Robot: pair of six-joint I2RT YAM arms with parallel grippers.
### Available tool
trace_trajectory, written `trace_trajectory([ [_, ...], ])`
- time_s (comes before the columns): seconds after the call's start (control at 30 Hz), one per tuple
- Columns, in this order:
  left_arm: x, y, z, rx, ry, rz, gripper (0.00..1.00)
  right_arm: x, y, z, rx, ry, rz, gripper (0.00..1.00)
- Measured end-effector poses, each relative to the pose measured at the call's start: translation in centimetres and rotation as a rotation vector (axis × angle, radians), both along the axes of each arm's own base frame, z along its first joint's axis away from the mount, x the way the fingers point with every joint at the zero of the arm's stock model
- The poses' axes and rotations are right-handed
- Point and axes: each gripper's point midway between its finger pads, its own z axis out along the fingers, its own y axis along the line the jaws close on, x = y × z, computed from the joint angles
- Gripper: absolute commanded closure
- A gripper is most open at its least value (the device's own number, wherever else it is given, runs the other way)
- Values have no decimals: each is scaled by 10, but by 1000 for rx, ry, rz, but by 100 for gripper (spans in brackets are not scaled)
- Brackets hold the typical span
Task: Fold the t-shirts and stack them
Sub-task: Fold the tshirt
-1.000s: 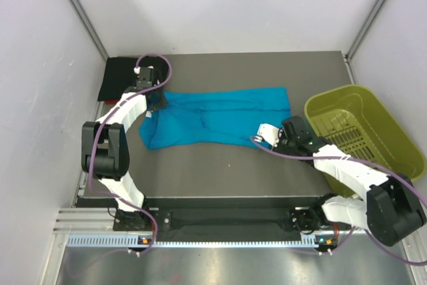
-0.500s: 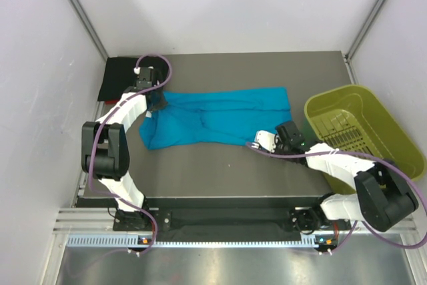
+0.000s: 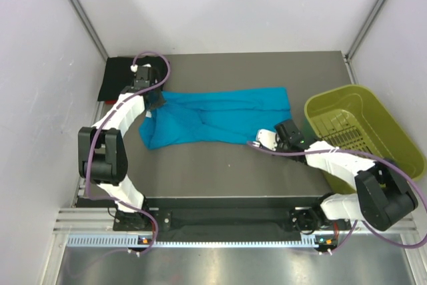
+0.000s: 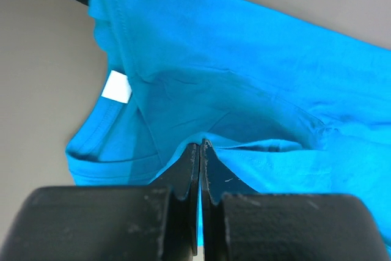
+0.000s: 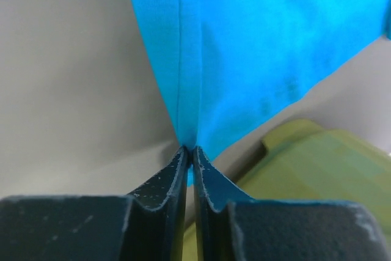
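Cloth fills the pinch of both claws. Nearest the arm bases, the right claw (image 3: 278, 136) is down on the grey counter (image 3: 213, 171), clenched on the near right corner of the teal t-shirt (image 3: 213, 119). Its wrist view shows the two fingers (image 5: 177, 175) pressed together, with the shirt's hemmed edge rising from between their tips. Just to the right of that claw stands the yellow-green bin (image 3: 373, 131).

Farther in, the teal t-shirt lies stretched left to right across the middle of the counter, rumpled into long folds. At its far left end the left claw (image 3: 155, 101) is clenched on a raised fold of the teal cloth beside the neck opening. The white neck label (image 4: 116, 86) sits just left of that fold. Beyond it, in the far left corner, a black t-shirt (image 3: 120, 77) lies flat, its edge meeting the teal cloth.
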Motion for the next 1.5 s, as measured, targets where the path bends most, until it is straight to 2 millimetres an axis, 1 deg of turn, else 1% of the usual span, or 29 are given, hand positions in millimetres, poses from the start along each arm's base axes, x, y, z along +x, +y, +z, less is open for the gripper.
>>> trace_trajectory([
  [0.1, -1, 4, 7, 14, -15, 12, 100, 9, 3, 10, -5, -18, 6, 100],
  [0.3, -3, 13, 10, 55, -16, 41, 100, 32, 12, 26, -19, -55, 31, 100],
  [0.43, -4, 19, 9, 83, -11, 55, 100, 43, 15, 29, -45, -62, 54, 100],
  [0.53, -3, 24, 11, 100, -14, 65, 100, 51, 13, 29, -64, -59, 63, 100],
  [0.7, 3, 29, 22, 120, -41, 77, 100, 65, 6, 29, -88, -55, 59, 100],
  [0.83, 7, 31, 29, 125, -59, 83, 100, 76, 4, 37, -91, -74, 61, 100],
  [0.97, 8, 31, 29, 129, -59, 83, 100, 90, 7, 44, -96, -93, 73, 100],
  [1.1, 8, 33, 27, 136, -55, 87, 100, 100, 9, 39, -109, -92, 90, 100],
  [1.3, 8, 38, 16, 167, -25, 96, 100, 113, 10, 31, -136, -78, 120, 100],
  [1.37, 9, 39, 14, 174, -19, 96, 100, 119, 10, 31, -145, -81, 129, 100],
  [1.5, 12, 41, 17, 186, -25, 99, 100, 131, 14, 36, -151, -110, 148, 100],
])
